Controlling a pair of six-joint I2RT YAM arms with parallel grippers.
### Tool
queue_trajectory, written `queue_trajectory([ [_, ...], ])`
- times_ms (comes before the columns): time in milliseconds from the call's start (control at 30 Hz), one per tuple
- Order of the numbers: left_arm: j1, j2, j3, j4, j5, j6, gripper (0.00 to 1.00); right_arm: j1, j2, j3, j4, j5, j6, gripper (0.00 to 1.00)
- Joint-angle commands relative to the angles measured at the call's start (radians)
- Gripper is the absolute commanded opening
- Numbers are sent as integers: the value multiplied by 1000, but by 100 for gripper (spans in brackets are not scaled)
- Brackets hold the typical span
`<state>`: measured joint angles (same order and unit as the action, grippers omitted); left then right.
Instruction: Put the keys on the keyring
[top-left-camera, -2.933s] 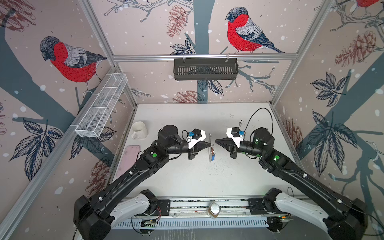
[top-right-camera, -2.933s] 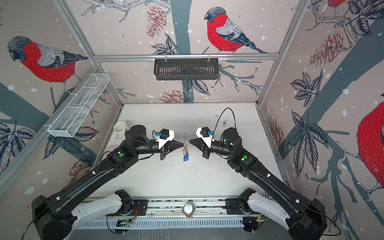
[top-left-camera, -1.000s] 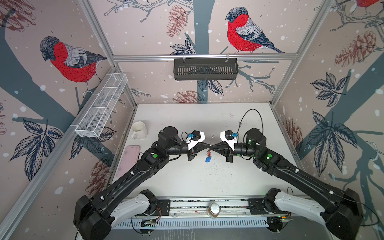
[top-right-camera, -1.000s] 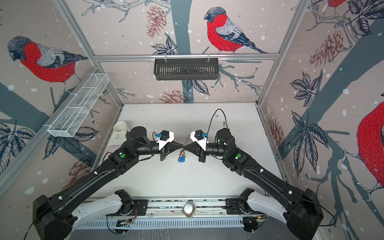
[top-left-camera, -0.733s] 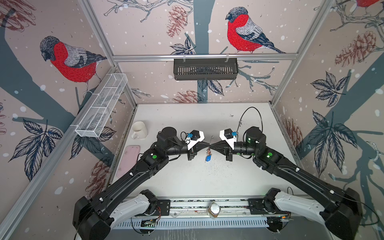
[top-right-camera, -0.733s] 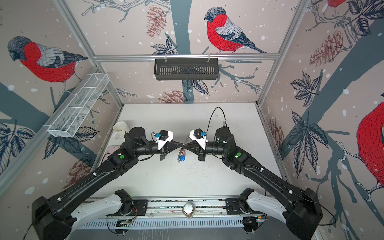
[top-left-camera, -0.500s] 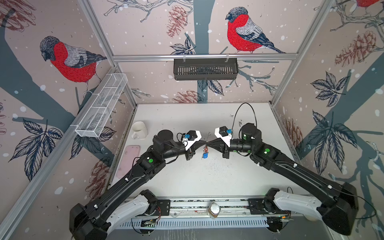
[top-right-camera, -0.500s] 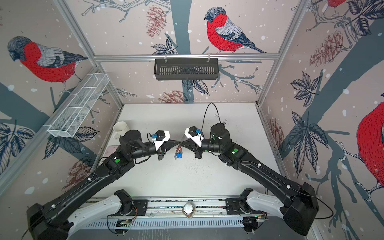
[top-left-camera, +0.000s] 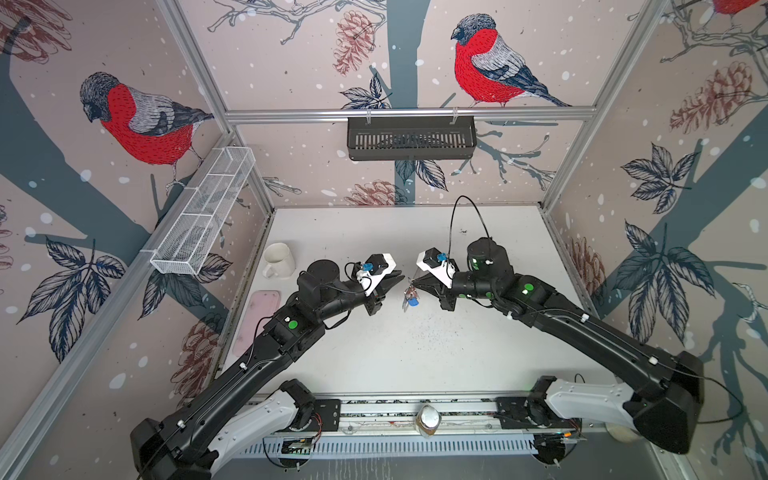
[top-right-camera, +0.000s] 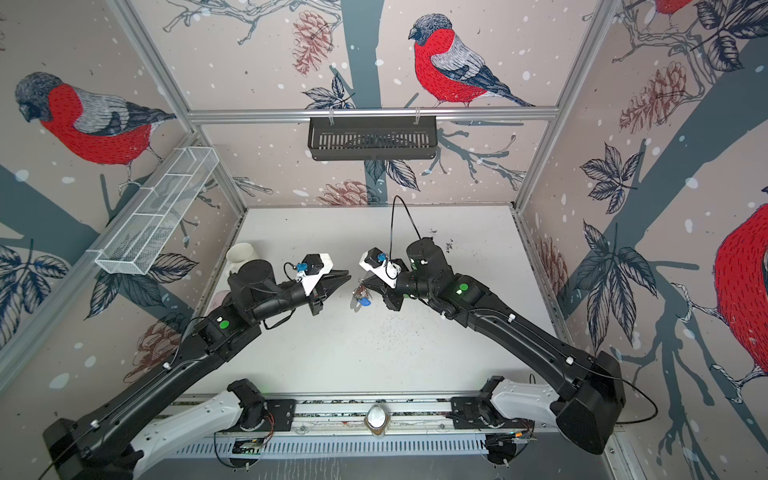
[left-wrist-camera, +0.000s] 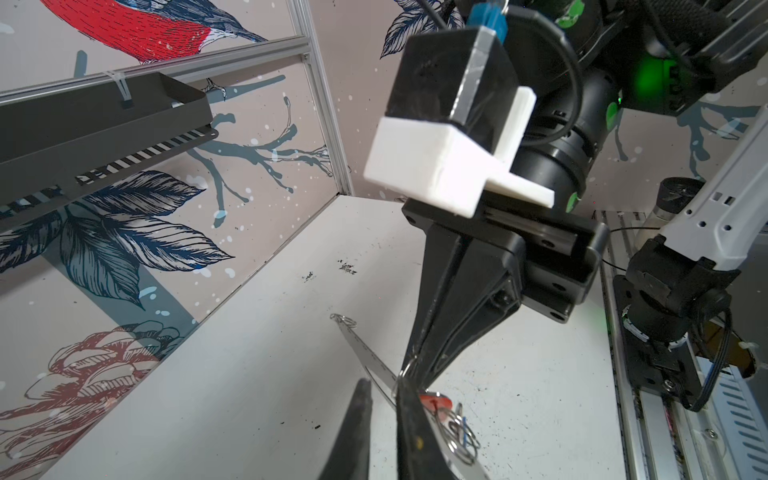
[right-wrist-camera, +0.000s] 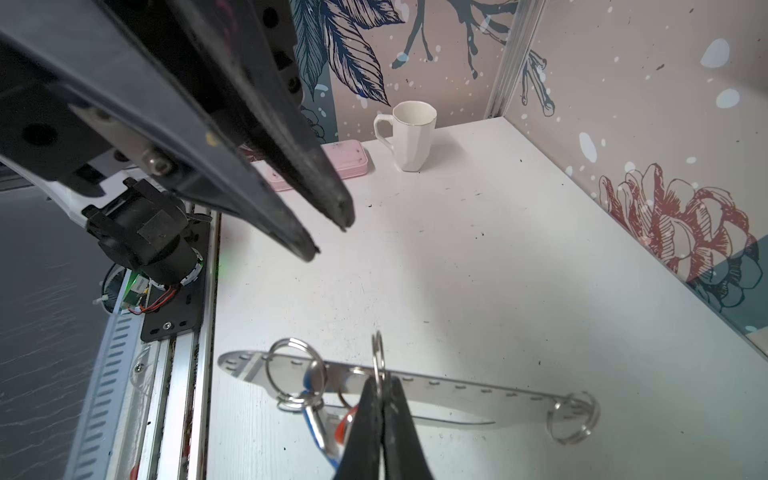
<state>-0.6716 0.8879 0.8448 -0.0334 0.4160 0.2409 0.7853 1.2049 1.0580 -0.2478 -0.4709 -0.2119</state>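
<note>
The keyring (right-wrist-camera: 457, 390) is seen as a flat, thin strip of bright silver metal with rounded ends. A row of small holes is punched along it and wire split rings are threaded through. The keys (right-wrist-camera: 316, 415), slim and silver, are hung from rings near one end, and a blue and a red plastic tag are seen among them.

The mug (top-left-camera: 278, 259) is white, glossy and faceted, with a handle, and is set close to the table's edge by a wall. A smooth pink case (top-left-camera: 259, 324) is laid just beside the mug.

The bunch is held well apart from the mug, out toward the table's middle. It appears raised, since a shadow is cast beneath it on the matte, speckled white table (top-left-camera: 415, 353). Bare tabletop is seen on every side of the bunch.

The right gripper (right-wrist-camera: 380, 384) is clenched edge-on upon one split ring of the keyring. The left gripper (right-wrist-camera: 330, 235), placed between the mug and the bunch, is parted by a narrow gap. Nothing is grasped or touched by it.
</note>
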Motion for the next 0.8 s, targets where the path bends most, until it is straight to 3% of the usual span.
queue_trajectory([
  [0,0,7,18,-1,2,9,15,5,5,23,-29,16,-21,0],
  [333,-5,106,107,-142,123,56,15,8,10,69,-104,-45,-70,0],
  [767,-8,147,127,-148,168,61,16,3,-4,62,-88,-70,-76,0],
])
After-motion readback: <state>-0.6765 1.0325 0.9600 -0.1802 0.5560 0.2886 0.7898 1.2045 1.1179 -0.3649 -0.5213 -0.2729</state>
